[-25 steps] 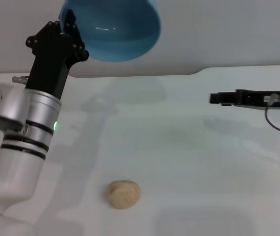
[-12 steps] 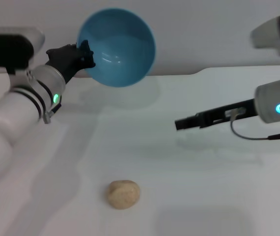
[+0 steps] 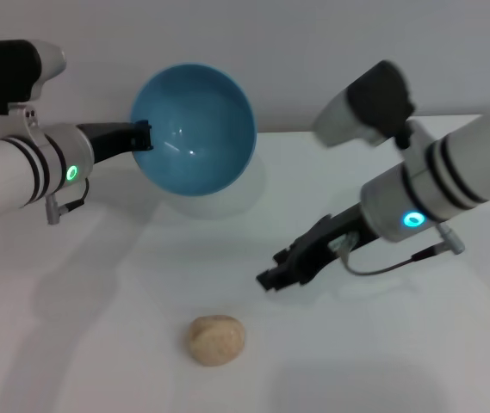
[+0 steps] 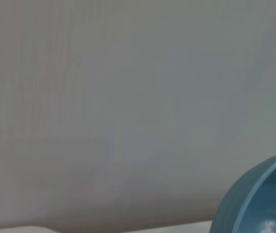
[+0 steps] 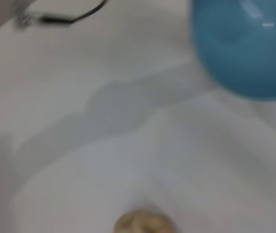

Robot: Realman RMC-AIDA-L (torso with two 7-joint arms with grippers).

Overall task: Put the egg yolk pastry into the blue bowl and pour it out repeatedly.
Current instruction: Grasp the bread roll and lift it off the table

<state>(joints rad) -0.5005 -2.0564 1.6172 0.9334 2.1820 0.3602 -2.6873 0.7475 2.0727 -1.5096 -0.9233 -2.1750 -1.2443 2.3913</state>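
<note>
The egg yolk pastry point(image 3: 216, 339) lies alone on the white table near the front; its top edge also shows in the right wrist view point(image 5: 145, 224). The blue bowl point(image 3: 195, 129) hangs in the air at the back left, tipped on its side, its empty inside facing me. My left gripper point(image 3: 141, 136) is shut on the bowl's left rim. The bowl also shows in the left wrist view point(image 4: 259, 199) and the right wrist view point(image 5: 247, 48). My right gripper point(image 3: 275, 277) is low over the table, up and to the right of the pastry, apart from it.
The white table point(image 3: 382, 361) runs back to a pale wall. A thin cable point(image 3: 382, 265) loops under the right wrist. The right forearm point(image 3: 451, 185) slants in from the right edge.
My right arm has swung in from the right, down and left toward the pastry. The left arm has lowered the bowl a good way. The pastry has not moved.
</note>
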